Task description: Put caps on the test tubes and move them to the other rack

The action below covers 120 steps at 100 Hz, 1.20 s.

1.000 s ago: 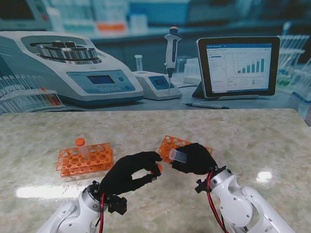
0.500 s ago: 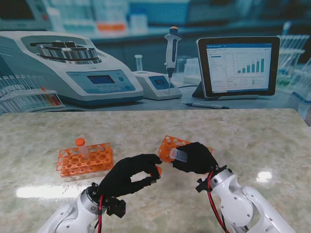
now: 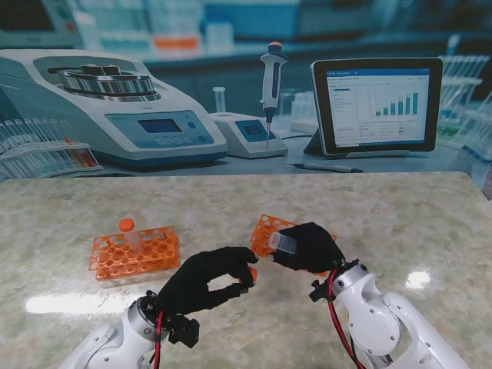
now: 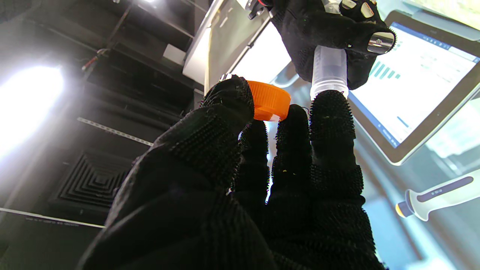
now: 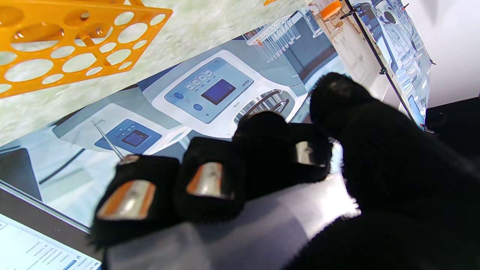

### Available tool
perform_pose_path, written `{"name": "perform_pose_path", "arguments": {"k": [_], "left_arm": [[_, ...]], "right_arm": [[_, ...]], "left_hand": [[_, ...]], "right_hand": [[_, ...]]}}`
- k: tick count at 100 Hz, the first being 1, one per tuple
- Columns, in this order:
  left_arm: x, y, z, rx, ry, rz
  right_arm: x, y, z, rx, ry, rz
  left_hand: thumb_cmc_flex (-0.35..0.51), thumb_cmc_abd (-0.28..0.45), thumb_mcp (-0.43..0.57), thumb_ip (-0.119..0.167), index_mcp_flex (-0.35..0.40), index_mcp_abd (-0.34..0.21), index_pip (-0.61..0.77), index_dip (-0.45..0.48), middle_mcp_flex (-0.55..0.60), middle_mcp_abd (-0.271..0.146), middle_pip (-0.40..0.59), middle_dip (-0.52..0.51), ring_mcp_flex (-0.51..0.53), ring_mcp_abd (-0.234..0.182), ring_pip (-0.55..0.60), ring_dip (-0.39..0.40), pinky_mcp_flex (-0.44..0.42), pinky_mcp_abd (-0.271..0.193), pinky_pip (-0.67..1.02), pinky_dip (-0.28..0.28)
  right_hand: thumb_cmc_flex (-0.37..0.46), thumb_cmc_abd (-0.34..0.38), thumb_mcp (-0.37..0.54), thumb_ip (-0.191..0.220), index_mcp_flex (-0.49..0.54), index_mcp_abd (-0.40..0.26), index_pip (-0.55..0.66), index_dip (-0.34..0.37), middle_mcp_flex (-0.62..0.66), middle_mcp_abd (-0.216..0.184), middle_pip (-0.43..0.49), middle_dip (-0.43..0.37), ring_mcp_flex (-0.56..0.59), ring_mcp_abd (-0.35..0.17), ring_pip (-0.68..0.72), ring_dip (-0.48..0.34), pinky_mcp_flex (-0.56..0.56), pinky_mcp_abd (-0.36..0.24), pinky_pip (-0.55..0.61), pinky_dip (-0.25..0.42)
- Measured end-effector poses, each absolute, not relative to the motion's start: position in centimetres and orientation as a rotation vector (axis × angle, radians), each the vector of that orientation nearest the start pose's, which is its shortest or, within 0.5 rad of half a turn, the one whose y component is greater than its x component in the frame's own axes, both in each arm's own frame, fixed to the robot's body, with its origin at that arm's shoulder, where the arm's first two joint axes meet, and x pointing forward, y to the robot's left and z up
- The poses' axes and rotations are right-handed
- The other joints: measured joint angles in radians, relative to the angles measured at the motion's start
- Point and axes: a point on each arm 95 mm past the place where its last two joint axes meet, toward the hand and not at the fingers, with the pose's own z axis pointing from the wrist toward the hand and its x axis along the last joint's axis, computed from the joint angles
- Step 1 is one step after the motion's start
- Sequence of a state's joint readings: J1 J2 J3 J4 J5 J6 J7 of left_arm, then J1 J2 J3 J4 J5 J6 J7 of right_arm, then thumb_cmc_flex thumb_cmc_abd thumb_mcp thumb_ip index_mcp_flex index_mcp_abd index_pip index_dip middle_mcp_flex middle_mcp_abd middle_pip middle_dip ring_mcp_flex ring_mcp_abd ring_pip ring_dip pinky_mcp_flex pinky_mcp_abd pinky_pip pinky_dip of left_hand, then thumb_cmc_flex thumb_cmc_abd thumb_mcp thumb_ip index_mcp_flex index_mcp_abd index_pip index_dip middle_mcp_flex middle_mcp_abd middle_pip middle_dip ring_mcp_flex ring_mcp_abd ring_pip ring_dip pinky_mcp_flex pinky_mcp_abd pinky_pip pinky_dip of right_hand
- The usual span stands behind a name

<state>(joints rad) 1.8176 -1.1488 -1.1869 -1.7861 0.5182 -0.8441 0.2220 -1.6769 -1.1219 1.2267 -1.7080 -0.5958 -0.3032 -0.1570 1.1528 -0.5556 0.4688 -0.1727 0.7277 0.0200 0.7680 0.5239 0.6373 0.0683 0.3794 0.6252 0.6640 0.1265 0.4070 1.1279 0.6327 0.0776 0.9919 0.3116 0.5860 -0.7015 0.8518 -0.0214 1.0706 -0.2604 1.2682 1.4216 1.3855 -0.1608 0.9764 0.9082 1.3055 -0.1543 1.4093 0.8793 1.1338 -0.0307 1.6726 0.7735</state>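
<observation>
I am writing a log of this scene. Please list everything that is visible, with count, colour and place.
Rack: 2, orange, on the table; left one, right one partly behind the right hand.
Capped tube: 1, clear with orange cap, in the left rack.
Tube: 1, clear, uncapped, in the right hand.
Cap: 1, orange, in the left hand, beside the tube's mouth.
Table: 1, pale marble.
Backdrop: 1, printed lab picture, behind the table.
Left hand: black glove, holds the cap.
Right hand: black glove, holds the tube.
</observation>
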Motion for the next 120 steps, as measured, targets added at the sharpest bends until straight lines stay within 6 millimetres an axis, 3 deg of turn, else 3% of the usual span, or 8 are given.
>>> {"name": "perform_pose_path", "arguments": {"k": [120], "left_arm": [[29.3, -9.3, -28.0, -1.053, 1.157, -2.844]], "right_arm": [[35.6, 3.8, -29.9, -1.639, -1.522, -2.628]], "left_hand": [[0.000, 0.000, 0.000, 0.000, 0.000, 0.000, 0.000, 0.000, 0.000, 0.001, 0.000, 0.000, 0.000, 0.000, 0.000, 0.002, 0.000, 0.001, -0.001, 0.000]], "right_hand": [[0.000, 0.000, 0.000, 0.000, 0.000, 0.000, 0.000, 0.000, 0.000, 0.000, 0.000, 0.000, 0.000, 0.000, 0.000, 0.000, 0.000, 0.000, 0.000, 0.000]]}}
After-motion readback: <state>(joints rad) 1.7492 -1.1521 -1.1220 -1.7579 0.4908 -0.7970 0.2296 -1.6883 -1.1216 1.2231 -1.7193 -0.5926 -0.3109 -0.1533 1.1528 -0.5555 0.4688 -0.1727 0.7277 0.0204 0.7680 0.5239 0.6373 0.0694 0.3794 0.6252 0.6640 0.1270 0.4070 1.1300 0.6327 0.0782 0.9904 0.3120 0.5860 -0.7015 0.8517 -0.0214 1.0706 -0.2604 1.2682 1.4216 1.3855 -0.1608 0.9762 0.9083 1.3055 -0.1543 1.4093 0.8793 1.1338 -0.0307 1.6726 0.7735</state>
